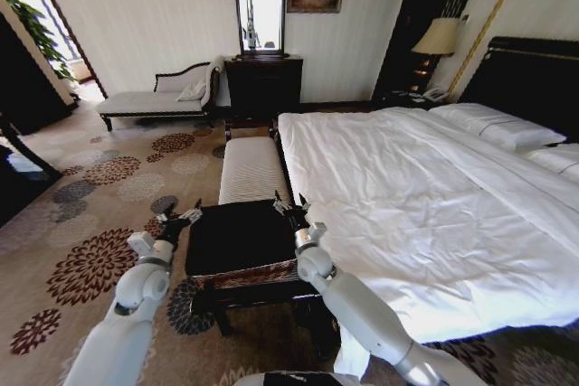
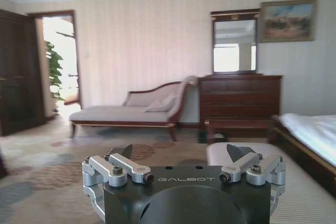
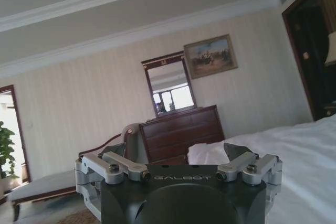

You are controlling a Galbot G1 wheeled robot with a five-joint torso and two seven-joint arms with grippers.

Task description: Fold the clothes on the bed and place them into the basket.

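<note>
The brown wicker basket rests on the near end of a long striped bench beside the foot corner of the bed. Its inside is one flat black mass; I cannot tell whether that is the clothes or only the lining. My left gripper hovers at the basket's left rim, and its fingers are spread wide, so it is open with nothing between them. At the basket's far right corner is my right gripper, likewise open and empty, with its fingertips far apart. The bed's white sheet lies rumpled and bare.
The long white striped bench stretches on beyond the basket along the bed's foot. Farther off are a pale chaise lounge, a dark dresser with a mirror and a bedside lamp. Patterned carpet spreads out to the left.
</note>
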